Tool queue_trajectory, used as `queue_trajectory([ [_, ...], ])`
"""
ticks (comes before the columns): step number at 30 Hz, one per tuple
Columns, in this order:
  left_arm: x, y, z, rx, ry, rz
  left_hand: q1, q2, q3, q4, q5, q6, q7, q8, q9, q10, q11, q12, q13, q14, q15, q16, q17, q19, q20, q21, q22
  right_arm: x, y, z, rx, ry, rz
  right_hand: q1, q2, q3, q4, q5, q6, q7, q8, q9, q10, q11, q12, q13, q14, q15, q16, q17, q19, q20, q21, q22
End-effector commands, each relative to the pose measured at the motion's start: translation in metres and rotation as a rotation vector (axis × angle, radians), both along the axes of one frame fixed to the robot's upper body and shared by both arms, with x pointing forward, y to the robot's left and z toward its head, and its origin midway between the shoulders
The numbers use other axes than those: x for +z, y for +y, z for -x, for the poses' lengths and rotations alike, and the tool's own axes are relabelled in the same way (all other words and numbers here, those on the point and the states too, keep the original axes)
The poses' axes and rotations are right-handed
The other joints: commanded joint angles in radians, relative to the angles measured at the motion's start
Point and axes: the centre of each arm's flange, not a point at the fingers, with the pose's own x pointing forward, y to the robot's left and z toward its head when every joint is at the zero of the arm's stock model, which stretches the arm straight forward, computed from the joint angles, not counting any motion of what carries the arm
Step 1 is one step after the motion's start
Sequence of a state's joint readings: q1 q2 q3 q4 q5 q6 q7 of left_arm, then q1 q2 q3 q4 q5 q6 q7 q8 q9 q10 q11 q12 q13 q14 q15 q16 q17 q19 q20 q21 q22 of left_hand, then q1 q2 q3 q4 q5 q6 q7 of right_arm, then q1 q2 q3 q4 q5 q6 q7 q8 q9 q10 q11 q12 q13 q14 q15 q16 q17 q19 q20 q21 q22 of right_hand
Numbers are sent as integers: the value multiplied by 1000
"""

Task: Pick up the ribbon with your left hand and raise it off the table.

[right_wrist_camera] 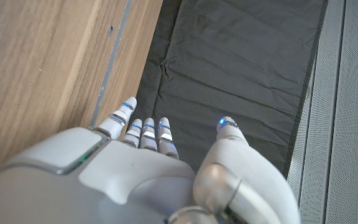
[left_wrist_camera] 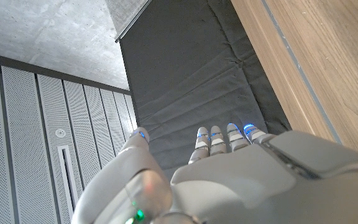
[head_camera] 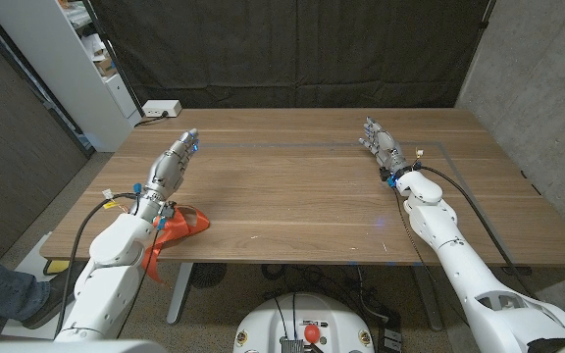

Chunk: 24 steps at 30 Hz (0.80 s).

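- One orange-red ribbon (head_camera: 178, 227) lies bunched at the worktop's (head_camera: 302, 206) near left edge, beside my left forearm.
- My left hand (head_camera: 173, 163) hovers beyond it, fingers extended and apart, holding nothing.
- Nothing is grasped yet; next I must draw that hand back and down onto the ribbon.
- My right hand (head_camera: 383, 145) waits far right, open-fingered, empty.

white arms with black cables; grey fingers (left_wrist_camera: 219, 140) tipped blue
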<state>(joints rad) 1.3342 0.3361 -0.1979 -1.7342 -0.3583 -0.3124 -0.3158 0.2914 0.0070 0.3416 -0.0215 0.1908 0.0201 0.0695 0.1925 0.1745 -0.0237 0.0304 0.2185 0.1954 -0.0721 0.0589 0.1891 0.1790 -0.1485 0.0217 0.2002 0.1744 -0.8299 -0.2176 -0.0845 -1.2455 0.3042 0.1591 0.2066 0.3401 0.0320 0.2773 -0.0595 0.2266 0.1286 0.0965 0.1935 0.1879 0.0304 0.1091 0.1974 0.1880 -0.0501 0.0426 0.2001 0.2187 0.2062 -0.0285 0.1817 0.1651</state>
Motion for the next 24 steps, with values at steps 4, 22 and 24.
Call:
queue_trajectory([
  [4, -7, 12, 12, 34, -8, -2, 3, 9, 1, -5, 0, 6, 6, 2, 4, 9, 4, 2, 1, 3, 3, 3, 2, -5, 4, -2, 5, -2, 4, -2, -8, 12, 5, 3, 6, 2, -4, 6, 4, 1, 2, 3, 3, -2, 2, 5, 0, 4, 5, -1, 0, -2, 8, 5],
  [22, -13, 29, 26, 87, 4, -46, 2, 11, 1, -9, 0, 12, 5, 2, 4, 14, 4, 2, 1, 9, 4, 4, 2, -4, 4, -2, 5, -3, 7, 1, -20, 10, 2, 1, 7, 1, -5, 6, 6, 0, 3, 3, 5, 1, 3, 6, 0, 3, 5, -1, 1, -2, 9, 5],
  [24, -13, 31, 27, 91, 5, -48, 2, 11, 1, -9, 0, 13, 5, 2, 4, 15, 4, 2, 1, 9, 3, 4, 2, -4, 4, -1, 5, -3, 8, 1, -21, 10, 2, 1, 7, 1, -5, 6, 6, 0, 3, 3, 4, 3, 3, 6, 1, 3, 5, -1, 1, -2, 9, 5],
])
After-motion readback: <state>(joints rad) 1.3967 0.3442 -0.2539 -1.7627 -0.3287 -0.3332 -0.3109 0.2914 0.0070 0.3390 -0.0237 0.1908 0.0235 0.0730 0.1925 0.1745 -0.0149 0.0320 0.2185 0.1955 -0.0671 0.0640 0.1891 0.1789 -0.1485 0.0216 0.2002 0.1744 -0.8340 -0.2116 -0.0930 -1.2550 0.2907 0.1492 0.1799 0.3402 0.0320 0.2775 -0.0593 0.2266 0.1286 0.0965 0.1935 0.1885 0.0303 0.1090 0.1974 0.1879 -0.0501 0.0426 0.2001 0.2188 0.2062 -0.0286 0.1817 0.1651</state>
